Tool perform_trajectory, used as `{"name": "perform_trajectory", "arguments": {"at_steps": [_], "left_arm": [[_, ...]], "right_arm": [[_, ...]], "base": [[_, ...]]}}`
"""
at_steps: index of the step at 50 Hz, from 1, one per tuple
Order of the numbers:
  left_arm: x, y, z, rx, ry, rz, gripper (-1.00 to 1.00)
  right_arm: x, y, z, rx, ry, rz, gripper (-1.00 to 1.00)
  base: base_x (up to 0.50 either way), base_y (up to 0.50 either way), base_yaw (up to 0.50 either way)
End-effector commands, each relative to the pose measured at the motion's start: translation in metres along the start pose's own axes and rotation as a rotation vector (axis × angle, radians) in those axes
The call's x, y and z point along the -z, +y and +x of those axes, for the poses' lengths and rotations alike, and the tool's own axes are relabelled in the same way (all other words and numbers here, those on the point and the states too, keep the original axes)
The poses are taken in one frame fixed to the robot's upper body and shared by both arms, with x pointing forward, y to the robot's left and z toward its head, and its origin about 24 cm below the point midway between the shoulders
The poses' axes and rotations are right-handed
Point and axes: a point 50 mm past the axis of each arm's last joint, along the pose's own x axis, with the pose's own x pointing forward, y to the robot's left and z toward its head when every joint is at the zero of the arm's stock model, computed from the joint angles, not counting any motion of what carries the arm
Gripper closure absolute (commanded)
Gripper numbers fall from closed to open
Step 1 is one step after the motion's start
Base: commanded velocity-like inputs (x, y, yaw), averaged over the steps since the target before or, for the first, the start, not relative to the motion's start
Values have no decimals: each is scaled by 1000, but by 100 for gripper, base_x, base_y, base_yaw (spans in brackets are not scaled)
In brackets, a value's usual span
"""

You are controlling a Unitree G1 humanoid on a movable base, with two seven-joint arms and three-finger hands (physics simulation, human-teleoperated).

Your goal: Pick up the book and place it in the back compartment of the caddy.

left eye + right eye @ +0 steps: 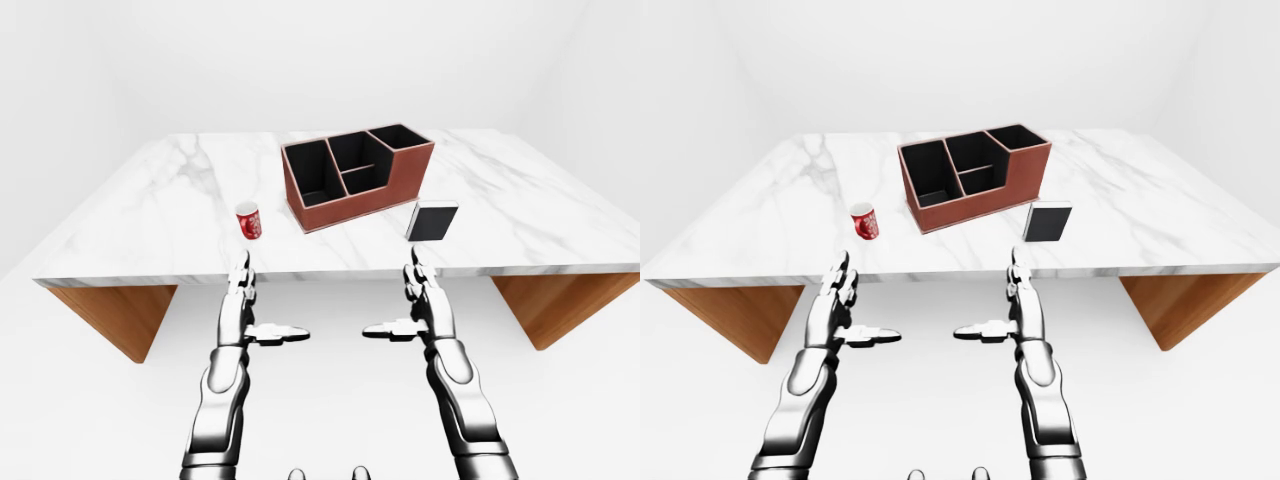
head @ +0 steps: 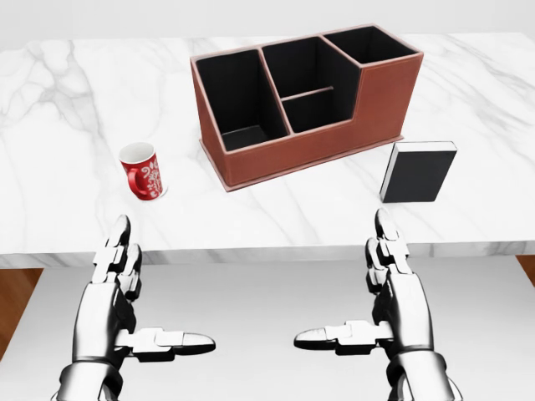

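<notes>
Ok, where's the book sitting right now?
In the head view the book stands on the marble table at right, just below the caddy's right end and directly above the right hand.

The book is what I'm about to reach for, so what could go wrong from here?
The book stands upright on the table, so a push from the right hand may topple it. The caddy sits close on its left in the head view, so a wide swing could knock it. The mug looks safely apart.
</notes>
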Motion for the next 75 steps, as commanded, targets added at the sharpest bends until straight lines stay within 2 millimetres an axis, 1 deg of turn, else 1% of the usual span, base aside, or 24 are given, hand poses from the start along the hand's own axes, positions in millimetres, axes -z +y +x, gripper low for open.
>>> {"name": "perform_trajectory", "arguments": {"at_steps": [1,9,16,22,23,24,25,27,31,32,35,37,41,43,47,49,55,58,60,64,66,69,72,75], "left_arm": [[1,6,0,3,17,0,-100],[0,5,0,8,19,16,-99],[-1,6,3,15,32,15,-100],[-8,11,7,5,19,20,-100],[-14,11,7,9,-2,30,-100],[-23,13,8,6,-43,35,-99],[-24,13,9,6,-45,36,-99],[-38,16,9,-1,-101,43,-99],[-49,19,10,-5,-146,56,-99],[-55,20,9,-3,-172,64,-100],[-63,20,6,3,-207,72,-100],[-70,21,3,8,-241,69,-99],[-80,22,0,10,-281,71,-99],[-89,25,-3,4,-322,69,-100],[-99,30,-6,-3,-366,79,-100],[-105,34,-7,-13,-391,76,-99],[-112,38,-9,-30,-424,73,-100],[-116,38,-11,-29,-440,81,-100],[-119,39,-13,-29,-453,83,-99],[-113,40,-14,-25,-427,95,-100],[-114,41,-15,-26,-431,96,-100],[-116,42,-18,-25,-444,96,-100],[-128,43,-19,-34,-498,88,-100],[-125,43,-18,-32,-483,92,-100]], "right_arm": [[-3,-7,0,-18,22,49,-100],[-4,-10,2,-4,21,32,-100],[-9,-14,3,9,1,21,-100],[-16,-18,4,22,-28,8,-100],[-18,-18,4,25,-34,4,-100],[-21,-20,4,30,-50,1,-100],[-22,-20,4,30,-51,0,-100],[-30,-22,3,34,-85,-3,-100],[-42,-24,0,39,-138,-10,-100],[-49,-25,-2,41,-166,-12,-100],[-60,-26,-7,41,-218,-17,-100],[-65,-26,-9,38,-241,-21,-100],[-73,-25,-12,34,-273,-28,-100],[-75,-25,-14,33,-285,-31,-100],[-79,-26,-15,33,-300,-34,-100],[-84,-27,-16,38,-323,-38,-100],[-104,-31,-24,42,-416,-40,-100],[-111,-31,-31,4,-448,-31,-100],[-112,-31,-35,-23,-457,-21,-100],[-113,-31,-35,-24,-460,-31,-100],[-112,-30,-34,-22,-452,-41,-100],[-110,-29,-34,-23,-444,-51,-100],[-109,-28,-34,-26,-438,-61,-100],[-109,-27,-34,-30,-436,-70,-100]], "base": [[0,0,0],[0,0,0],[0,0,0],[0,0,0],[0,0,0],[0,0,0],[0,0,0],[0,0,0],[0,0,0],[0,0,0],[0,0,0],[0,0,0],[0,0,0],[0,0,0],[0,0,0],[0,0,0],[0,0,0],[0,0,0],[16,0,0],[50,0,0],[50,0,0],[50,0,0],[50,0,0],[50,0,0]]}}
